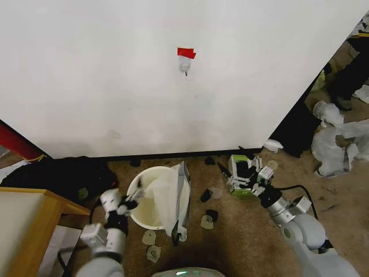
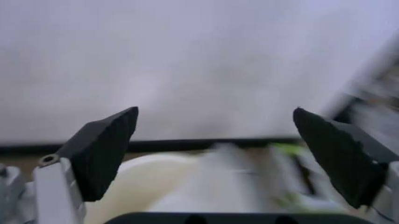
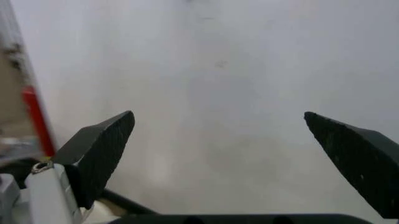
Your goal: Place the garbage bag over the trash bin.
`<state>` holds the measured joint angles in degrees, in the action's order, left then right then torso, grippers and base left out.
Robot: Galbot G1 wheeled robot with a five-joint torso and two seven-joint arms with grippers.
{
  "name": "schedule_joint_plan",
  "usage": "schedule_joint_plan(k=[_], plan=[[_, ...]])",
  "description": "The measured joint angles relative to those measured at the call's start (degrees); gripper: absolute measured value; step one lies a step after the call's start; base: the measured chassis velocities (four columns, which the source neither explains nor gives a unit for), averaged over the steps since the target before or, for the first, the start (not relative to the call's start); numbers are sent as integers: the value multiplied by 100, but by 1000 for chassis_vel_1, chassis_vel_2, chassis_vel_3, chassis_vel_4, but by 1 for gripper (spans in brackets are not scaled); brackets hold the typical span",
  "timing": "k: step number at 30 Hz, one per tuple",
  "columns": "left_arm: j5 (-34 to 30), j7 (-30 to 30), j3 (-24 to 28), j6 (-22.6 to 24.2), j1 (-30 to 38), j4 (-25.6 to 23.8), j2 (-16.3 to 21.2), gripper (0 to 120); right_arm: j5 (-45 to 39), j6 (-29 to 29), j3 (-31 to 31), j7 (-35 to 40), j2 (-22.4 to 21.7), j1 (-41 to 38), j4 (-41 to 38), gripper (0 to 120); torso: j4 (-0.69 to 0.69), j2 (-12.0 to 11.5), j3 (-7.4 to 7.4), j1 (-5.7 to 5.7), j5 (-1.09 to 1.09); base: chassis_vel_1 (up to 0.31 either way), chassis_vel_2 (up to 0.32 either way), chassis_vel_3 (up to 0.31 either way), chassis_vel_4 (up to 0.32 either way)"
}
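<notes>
The trash bin [image 1: 141,213] is a round cream-white bucket standing on the brown carpet just in front of me. The garbage bag [image 1: 166,196] is a wrinkly translucent white film, draped over the bin's right side and partly inside it. My left gripper [image 1: 136,199] is at the bin's left rim, open, with nothing between its fingers. In the left wrist view the left gripper [image 2: 215,111] stands open above the bin [image 2: 143,186], with the blurred bag [image 2: 240,175] beyond. My right gripper [image 1: 255,169] hovers off to the right by a small box; the right wrist view shows the right gripper [image 3: 218,113] open and facing the wall.
A green and white box [image 1: 239,183] sits on the carpet under the right gripper. A wooden table [image 1: 23,216] and black bag [image 1: 57,173] are at left. White plastic heaps [image 1: 340,138] lie far right. Small scraps [image 1: 151,245] dot the carpet, and a white wall panel [image 1: 173,86] stands behind.
</notes>
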<state>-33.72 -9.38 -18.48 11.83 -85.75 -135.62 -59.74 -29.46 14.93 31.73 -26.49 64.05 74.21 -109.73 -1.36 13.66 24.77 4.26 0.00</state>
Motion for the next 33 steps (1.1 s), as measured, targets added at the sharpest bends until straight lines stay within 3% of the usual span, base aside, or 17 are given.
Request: schedule_joint_plan(k=[5, 8, 16, 22, 25, 31, 33], plan=[[-19, 333, 564, 249, 513, 144, 439, 100, 898, 10, 54, 714, -41, -104, 173, 100, 7, 0, 0, 0, 2, 0, 0, 0, 0], [276, 326, 1317, 402, 999, 455, 629, 100, 1192, 18, 52, 1006, -22, -34, 204, 100, 3, 0, 0, 0, 1, 0, 0, 0, 0], [908, 122, 2284, 1263, 1870, 959, 495, 99, 1263, 24, 26, 970, 47, 6, 245, 100, 3, 0, 0, 0, 1, 0, 0, 0, 0], [2039, -329, 2378, 1861, 1867, 1140, 394, 97, 1273, 82, 4, 819, 81, 47, 242, 100, 3, 0, -1, 0, 1, 0, 0, 0, 0], [2446, -394, 2317, 1930, 1706, 1129, 415, 95, 1285, 97, -9, 780, 91, 53, 245, 100, 4, 0, -1, 0, 0, 0, 0, 0, 0], [2960, -488, 2169, 2033, 1259, 904, 407, 71, 1330, 136, -75, 668, 131, 8, 302, 100, 4, 0, -1, 0, 0, 0, 0, 0, 0], [2994, -498, 2164, 2034, 1222, 899, 386, 67, 1339, 143, -85, 653, 139, 0, 317, 100, 4, 0, -1, 0, 0, 0, 0, 0, 0]])
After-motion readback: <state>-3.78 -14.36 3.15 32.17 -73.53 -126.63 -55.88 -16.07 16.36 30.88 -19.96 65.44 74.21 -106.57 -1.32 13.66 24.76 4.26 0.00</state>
